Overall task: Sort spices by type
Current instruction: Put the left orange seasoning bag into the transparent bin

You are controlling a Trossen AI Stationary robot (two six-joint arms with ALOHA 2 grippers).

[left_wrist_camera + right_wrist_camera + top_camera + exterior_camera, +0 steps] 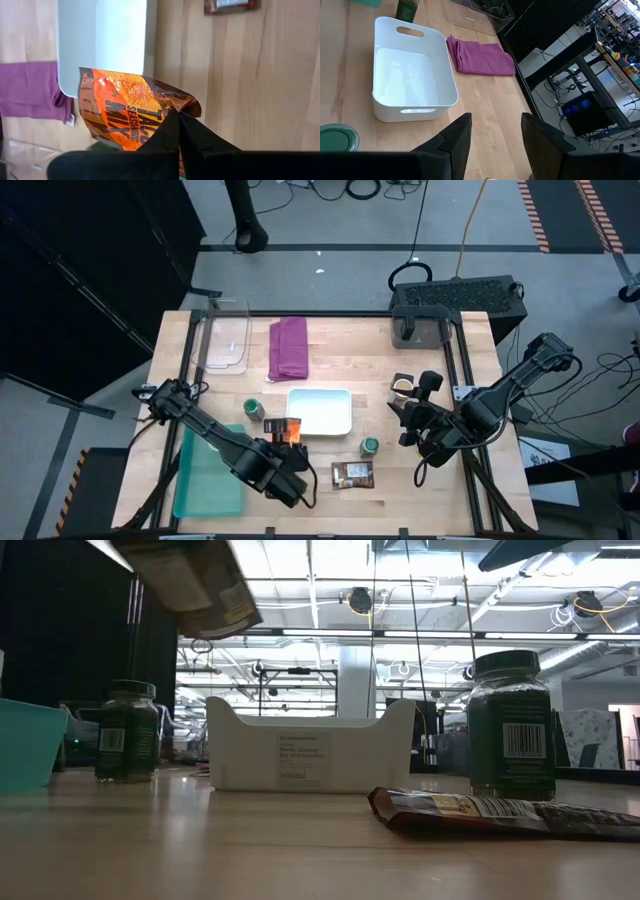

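Observation:
My left gripper (287, 438) is shut on the orange packet (284, 426) at the white bin's (320, 411) near left corner. The low view shows the packet (195, 585) high above the table. My right gripper (404, 423) hangs open over bare wood right of the bin, touching nothing. One green-lidded jar (253, 409) stands left of the bin. Another (370, 446) stands near its right corner. The dark brown packet (352, 473) lies flat toward the near edge. One tan-lidded jar (403, 387) stands beside my right arm; I see no other tan-lidded jars. My left gripper (178, 116) pinches the orange packet between its two fingers at a crumpled edge (172, 106). The fingers reach in from the table's near side. The packet (125, 110) is lifted clear of the table and spreads out beyond the fingertips.
A teal bin (210, 475) sits at the near left under my left arm. The folded purple cloth (289, 347) and a clear container (228, 335) lie toward the far edge. A dark box (455, 300) stands at the far right. Bare wood lies between the bin and the right arm.

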